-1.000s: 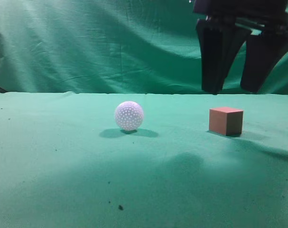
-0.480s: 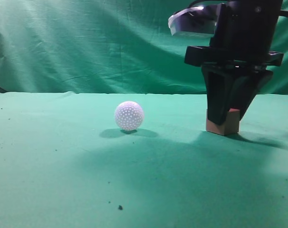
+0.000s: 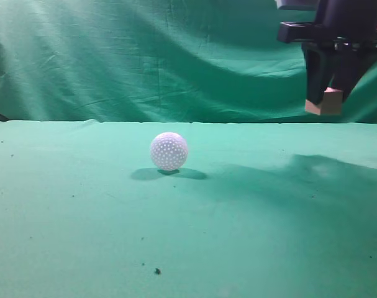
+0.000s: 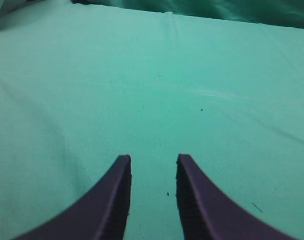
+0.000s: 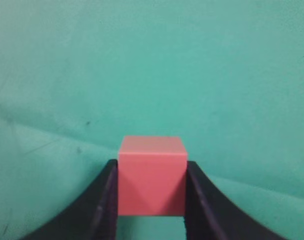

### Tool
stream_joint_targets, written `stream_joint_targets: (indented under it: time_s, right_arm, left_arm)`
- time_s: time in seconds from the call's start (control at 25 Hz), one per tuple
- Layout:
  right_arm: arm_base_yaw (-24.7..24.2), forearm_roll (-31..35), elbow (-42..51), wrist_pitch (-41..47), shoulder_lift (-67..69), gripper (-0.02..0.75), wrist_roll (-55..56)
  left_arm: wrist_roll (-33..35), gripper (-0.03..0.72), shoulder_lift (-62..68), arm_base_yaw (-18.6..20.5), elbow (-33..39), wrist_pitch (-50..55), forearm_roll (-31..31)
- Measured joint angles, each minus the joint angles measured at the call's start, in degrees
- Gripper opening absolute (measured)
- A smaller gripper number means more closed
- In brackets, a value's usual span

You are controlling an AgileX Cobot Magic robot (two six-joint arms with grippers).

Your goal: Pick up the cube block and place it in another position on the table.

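Note:
My right gripper [image 3: 325,102] is shut on the reddish-brown cube block [image 3: 325,102] and holds it high above the green table [image 3: 82,223] at the upper right of the exterior view. In the right wrist view the cube block [image 5: 152,172] sits squeezed between the two dark fingers of the right gripper [image 5: 152,167], with the table [image 5: 141,60] far below. My left gripper [image 4: 153,161] is open and empty over bare green cloth [image 4: 192,75]. It does not show in the exterior view.
A white dimpled ball [image 3: 169,151] rests on the table near the middle, left of the lifted cube. A wrinkled green curtain [image 3: 145,56] hangs behind the table. Small dark specks dot the cloth.
My right gripper came down over the cube on the table, closed on it, and has lifted it up and to the right. The ball has not moved.

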Motion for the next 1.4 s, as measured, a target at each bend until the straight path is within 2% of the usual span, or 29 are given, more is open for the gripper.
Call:
stream_joint_targets:
  time_s: [0.2,0.56,0.64,0.8,0.84,0.96,1.04,1.12,1.16,1.28,1.4]
  right_arm:
    - [-2.99,-0.50,0.00,-5.81,3.08,0.245,0.39]
    - [-3.19,-0.70,0.00,-11.14,9.32,0.245,0.47]
    - [-3.19,-0.70,-0.13,-11.14,9.32,0.335,0.63]
    - [-3.19,0.44,-1.01,-8.91,9.32,0.575,0.61]
    - [-3.19,1.10,-1.65,-7.22,9.32,0.607,0.61]
    - [-3.19,2.16,-4.29,-0.81,8.23,0.603,0.67]
    - [-3.19,2.14,-5.00,2.55,5.68,0.442,1.16]
    - [-3.19,2.14,-5.00,4.17,1.85,0.207,2.64]
    - [-3.19,2.23,-5.00,4.72,-0.58,0.122,3.53]
    - [-3.19,2.27,-5.00,6.86,-7.71,0.000,4.96]
    - [-3.19,2.27,-5.00,10.67,-14.35,0.000,5.82]
  left_arm:
    - [0.00,0.262,0.00,0.00,0.00,0.00,0.00]
    - [0.00,0.262,0.00,0.00,0.00,0.00,0.00]
    - [0.00,0.262,0.00,0.00,0.00,0.00,0.00]
    - [0.00,0.262,0.00,0.00,0.00,0.00,0.00]
    - [0.00,0.262,0.00,0.00,0.00,0.00,0.00]
    - [0.00,0.262,0.00,0.00,0.00,0.00,0.00]
    - [0.00,0.262,0.00,0.00,0.00,0.00,0.00]
    - [0.00,0.262,0.00,0.00,0.00,0.00,0.00]
    - [0.00,0.262,0.00,0.00,0.00,0.00,0.00]
    - [0.00,0.262,0.00,0.00,0.00,0.00,0.00]
    - [0.00,0.262,0.00,0.00,0.00,0.00,0.00]
